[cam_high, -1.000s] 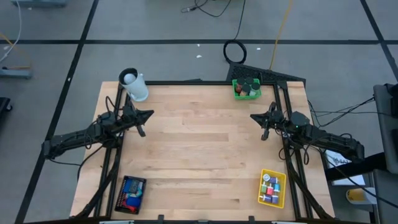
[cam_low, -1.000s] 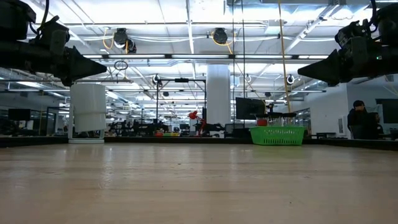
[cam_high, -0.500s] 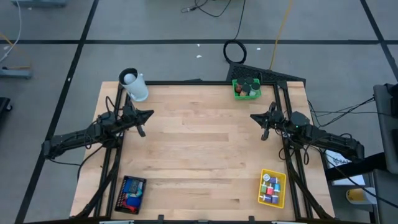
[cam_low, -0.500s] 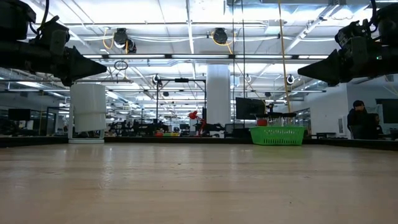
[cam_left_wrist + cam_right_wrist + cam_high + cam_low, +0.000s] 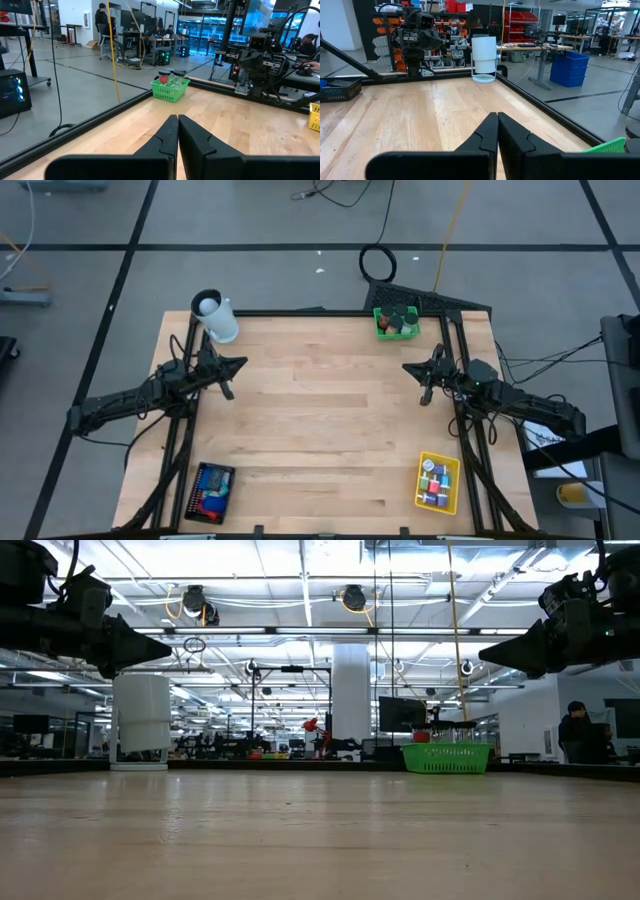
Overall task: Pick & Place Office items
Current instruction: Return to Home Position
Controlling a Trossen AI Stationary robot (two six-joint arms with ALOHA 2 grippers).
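Observation:
The office items lie as small coloured pieces in three trays: red and dark ones in the green tray (image 5: pixel 396 322) at the far right, several in the yellow tray (image 5: pixel 438 482) at the near right, and blue and red ones in the black mesh tray (image 5: pixel 211 491) at the near left. My left gripper (image 5: pixel 240 363) hangs shut over the table's left side, pointing level toward the middle. My right gripper (image 5: pixel 406 367) hangs shut over the right side, facing it. Both are well above the wood and hold nothing, as the wrist views (image 5: pixel 177 117) (image 5: pixel 497 115) show.
A white cup (image 5: pixel 216 317) stands at the far left corner. The wooden table (image 5: pixel 320 430) lies bare between the two arms. A black frame rail (image 5: pixel 300 312) runs along the far edge. In the low view a person (image 5: pixel 582 735) stands in the room beyond.

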